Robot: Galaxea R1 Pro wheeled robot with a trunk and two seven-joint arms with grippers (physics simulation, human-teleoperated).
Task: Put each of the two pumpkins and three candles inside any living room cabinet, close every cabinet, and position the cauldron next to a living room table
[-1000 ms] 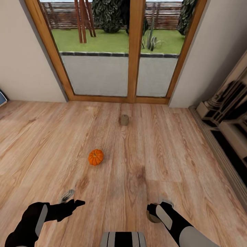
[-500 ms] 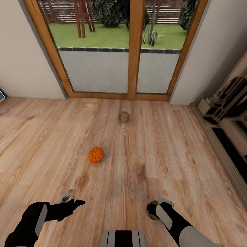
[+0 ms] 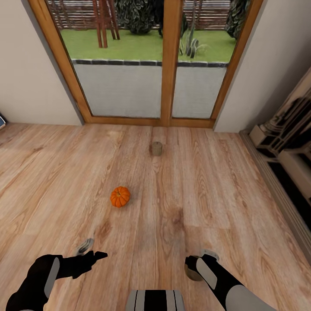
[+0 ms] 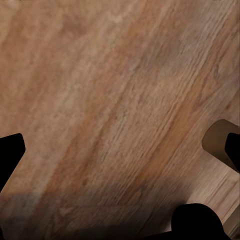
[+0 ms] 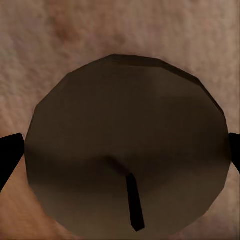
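Observation:
One orange pumpkin [image 3: 120,196] sits on the wooden floor ahead, slightly left of centre. Farther off, near the glass door, a tan candle [image 3: 156,148] stands on the floor. My right gripper [image 3: 193,263] hangs low at the front right, shut on another candle [image 3: 193,273]. In the right wrist view this candle's dark round top and wick [image 5: 125,125] span the gap between the two fingertips [image 5: 10,155]. My left gripper [image 3: 93,251] hangs at the front left, open with nothing in it. Beyond the left gripper [image 4: 120,155] lies bare floor, with the held candle [image 4: 216,140] at the edge.
A tall glass door with a wooden frame [image 3: 166,65] closes the far side, with pale walls on either side. A pale and dark built-in unit [image 3: 285,142] runs along the right wall. The wooden floor [image 3: 207,181] stretches wide between me and the door.
The whole head view shifted slightly, so the camera moved. The pumpkin and the far candle kept their places on the floor. Both arms hold the same pose.

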